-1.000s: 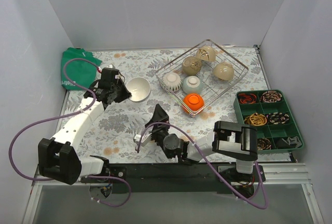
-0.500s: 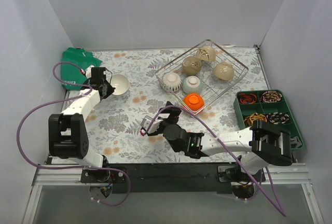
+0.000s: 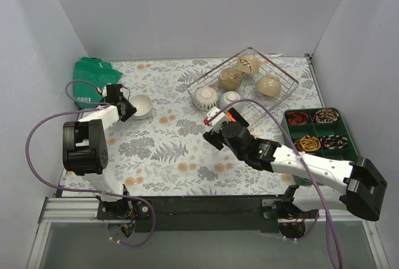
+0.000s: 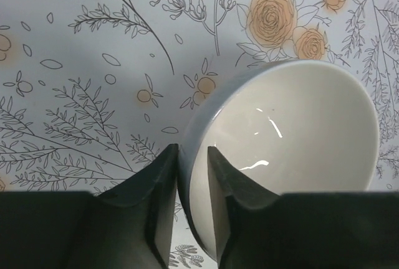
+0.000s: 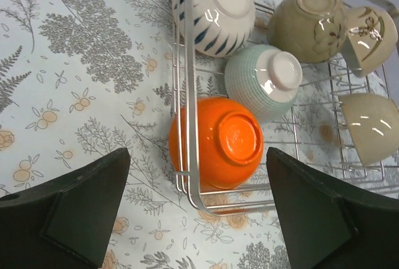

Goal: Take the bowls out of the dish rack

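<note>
The wire dish rack (image 3: 219, 66) stands at the back right and holds several upturned bowls: striped white (image 3: 207, 98), mint (image 3: 232, 99), beige (image 3: 230, 78), two cream ones (image 3: 269, 85) and orange (image 3: 235, 118) at its near corner. My left gripper (image 3: 128, 108) is opening around the rim of a white bowl (image 3: 142, 104) at the far left. In the left wrist view one finger is inside the bowl (image 4: 293, 132) and one outside. My right gripper (image 5: 196, 151) is wide open above the orange bowl (image 5: 218, 141), beside the rack's wire edge (image 5: 190, 94).
A green cloth (image 3: 93, 81) lies at the back left corner, just behind the white bowl. A dark green compartment tray (image 3: 351, 147) of trinkets sits right of the rack. Grey walls close in the sides and back.
My left gripper carried the white bowl left and lower, toward the green cloth. My right arm swung from the near middle of the table up to the rack's near corner, over the orange bowl.
</note>
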Action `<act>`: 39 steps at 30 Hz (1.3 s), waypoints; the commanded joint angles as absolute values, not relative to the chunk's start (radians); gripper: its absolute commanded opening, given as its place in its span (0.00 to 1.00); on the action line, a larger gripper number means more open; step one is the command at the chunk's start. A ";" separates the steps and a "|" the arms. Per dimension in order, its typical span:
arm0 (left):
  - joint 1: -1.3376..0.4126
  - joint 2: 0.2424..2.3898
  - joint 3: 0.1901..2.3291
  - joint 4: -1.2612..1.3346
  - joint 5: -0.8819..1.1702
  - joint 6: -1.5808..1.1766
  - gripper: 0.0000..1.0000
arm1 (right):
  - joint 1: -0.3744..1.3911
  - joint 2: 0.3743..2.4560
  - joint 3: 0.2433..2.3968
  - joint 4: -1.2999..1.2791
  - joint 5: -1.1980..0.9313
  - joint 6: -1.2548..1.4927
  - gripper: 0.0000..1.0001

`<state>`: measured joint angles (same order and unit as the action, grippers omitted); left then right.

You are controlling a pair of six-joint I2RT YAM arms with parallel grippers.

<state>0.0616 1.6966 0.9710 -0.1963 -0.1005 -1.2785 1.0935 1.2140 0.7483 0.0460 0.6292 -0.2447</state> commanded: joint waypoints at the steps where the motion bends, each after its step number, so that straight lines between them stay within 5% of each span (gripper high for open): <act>1: 0.061 1.674 0.959 -0.153 -0.077 -1.256 0.32 | 1.030 1.132 0.750 -0.060 0.566 -0.140 0.99; 3: 0.061 1.666 0.954 -0.153 -0.077 -1.258 0.37 | 1.008 1.098 0.746 -0.078 0.551 -0.117 0.99; 7: 0.061 1.641 0.966 -0.187 -0.080 -1.255 0.67 | 0.951 1.057 0.753 -0.129 0.540 -0.080 0.99; 14: 0.060 1.522 0.966 -0.219 -0.127 -1.240 0.98 | 0.836 1.052 0.828 -0.222 0.515 -0.045 0.98; 26: -0.072 1.316 0.973 -0.239 -0.207 -1.109 0.98 | 0.540 1.221 1.041 -0.345 0.256 -0.011 0.98; 39: -0.253 1.227 0.959 -0.230 -0.195 -0.999 0.98 | 0.322 1.566 1.364 -0.327 0.313 -0.256 0.99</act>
<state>-0.2325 1.2980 0.9615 -0.2356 -0.1829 -1.0470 0.3496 1.5082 1.2728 -0.3492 0.2836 -0.1307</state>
